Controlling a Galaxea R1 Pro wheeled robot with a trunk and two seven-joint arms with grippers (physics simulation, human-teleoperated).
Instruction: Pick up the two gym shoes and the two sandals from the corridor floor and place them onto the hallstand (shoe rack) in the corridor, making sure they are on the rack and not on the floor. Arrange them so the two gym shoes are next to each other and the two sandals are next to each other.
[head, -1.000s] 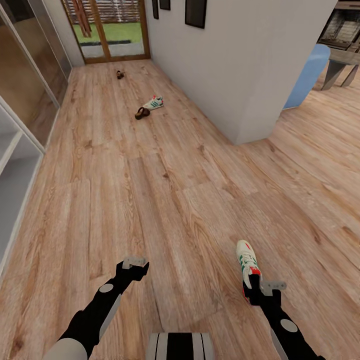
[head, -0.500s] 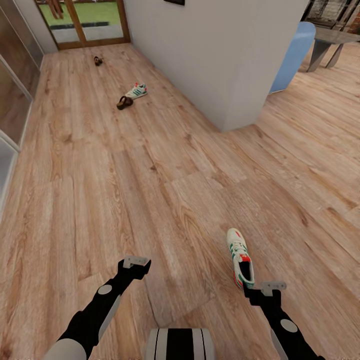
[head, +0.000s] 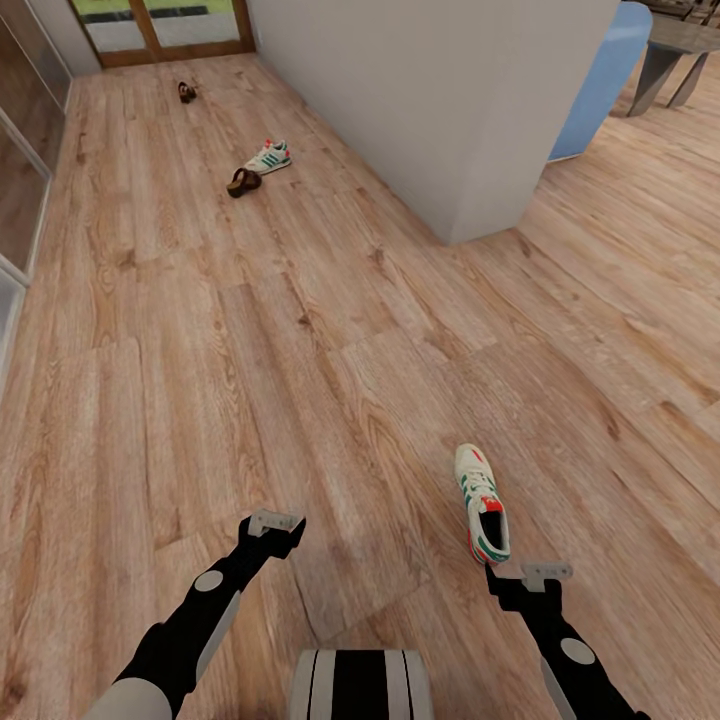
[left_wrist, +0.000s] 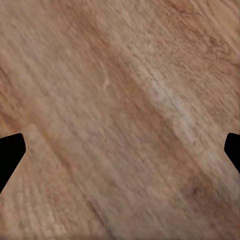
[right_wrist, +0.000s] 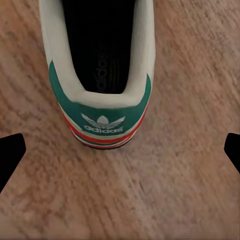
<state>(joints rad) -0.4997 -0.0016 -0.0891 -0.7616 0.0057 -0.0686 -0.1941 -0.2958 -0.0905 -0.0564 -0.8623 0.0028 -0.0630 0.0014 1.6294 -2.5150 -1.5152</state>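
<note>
Rolled forward and tilted lower since a second ago, so the cream-white lace-up sneaker with green stripes (head: 482, 503) now lies clear ahead of the right gripper (head: 546, 573) instead of under it. Sits upright on the light brown wood-plank floor (head: 300, 380), heel toward the robot. Reads "adidas" under a trefoil on the green heel tab (right_wrist: 102, 122). Right gripper spread wide, empty, just behind the heel. Left gripper (head: 274, 524) spread wide too, over bare planks. Far up the corridor, second matching sneaker (head: 268, 157) beside a dark brown sandal (head: 243, 182); another brown sandal (head: 186, 92) farther off near the door.
</note>
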